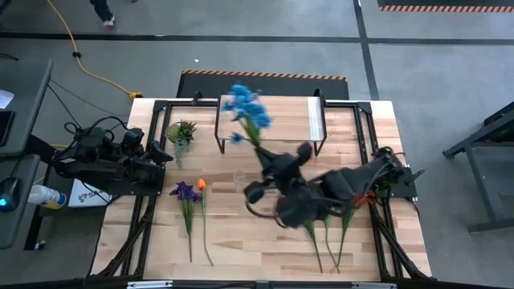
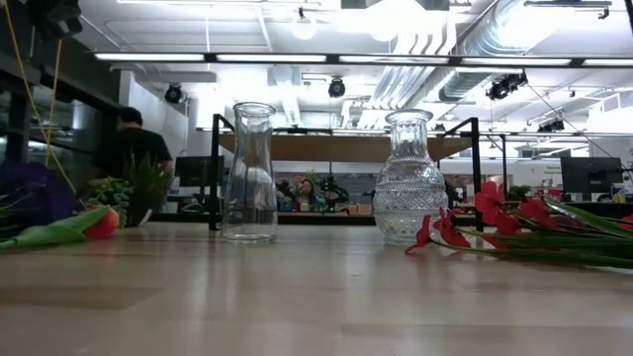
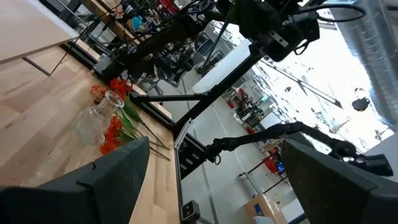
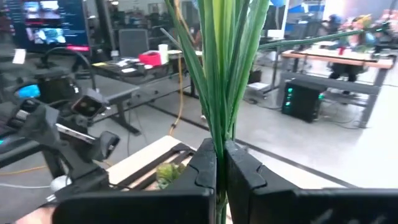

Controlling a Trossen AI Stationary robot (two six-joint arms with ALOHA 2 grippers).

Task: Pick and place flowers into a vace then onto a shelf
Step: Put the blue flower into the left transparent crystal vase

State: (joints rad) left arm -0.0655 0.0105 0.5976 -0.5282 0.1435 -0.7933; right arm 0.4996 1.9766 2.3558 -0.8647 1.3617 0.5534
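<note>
Above mid-desk, the right end effector [image 4: 220, 165] pinches the blue flowers [image 1: 246, 111] by their green stems, blooms reaching over the shelf [image 1: 277, 120]; the left end effector [image 3: 205, 171], fingers spread, waits at the desk's left edge.

Right gripper [image 4: 219, 168] is pinched on the green stems [image 4: 221, 68], but the wrist cam cuts them off above, so no blooms there. From overhead the blue flowers [image 1: 246, 110] beyond it are smeared. The right arm hides the tops of the red flowers [image 1: 331, 233] just behind it.
</note>
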